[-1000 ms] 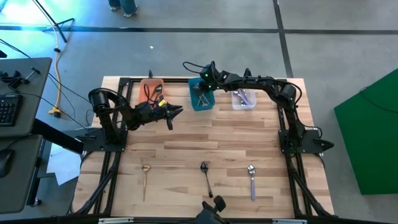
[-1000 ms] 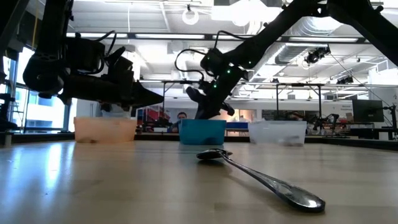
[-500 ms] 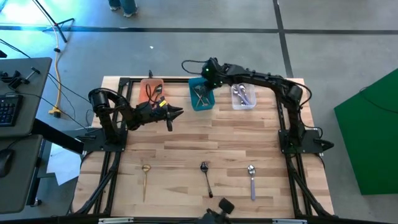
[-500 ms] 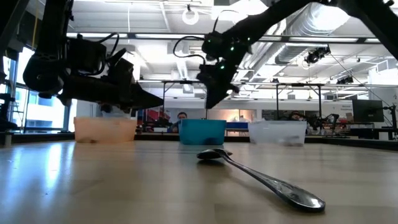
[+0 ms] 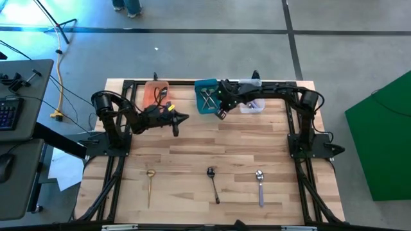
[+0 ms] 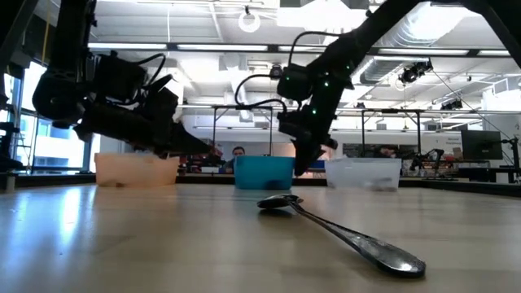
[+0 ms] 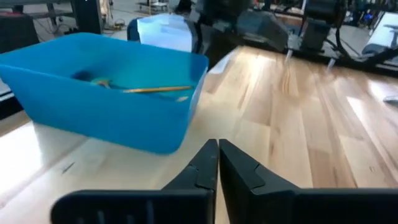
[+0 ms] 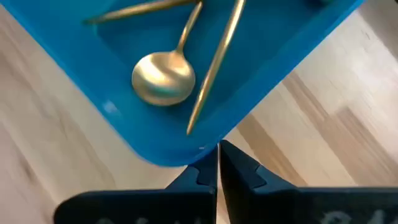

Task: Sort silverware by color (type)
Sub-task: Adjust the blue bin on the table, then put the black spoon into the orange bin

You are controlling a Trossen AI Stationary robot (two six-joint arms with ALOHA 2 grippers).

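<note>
Gold spoons (image 8: 163, 79) lie in teal bin (image 5: 206, 96); three spoons remain at table's near edge: gold (image 5: 150, 179), dark (image 5: 212, 181), lavender-handled (image 5: 260, 185); right gripper (image 5: 221, 114) has swung to bin's edge, fingers pressed together, empty: drop apparently done; left gripper (image 5: 181, 118) waits mid-table, closed, empty.

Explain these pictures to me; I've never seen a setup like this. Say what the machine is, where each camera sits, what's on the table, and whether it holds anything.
Two dark robot arms work at a wooden table. One camera looks straight down, one sits at table height, and one rides on each wrist. At the far edge stand an orange bin, a blue bin holding gold spoons, and a clear bin. Near the front lie a gold spoon, a dark spoon and a silver spoon. The left claw and the right claw are shut and empty.
</note>
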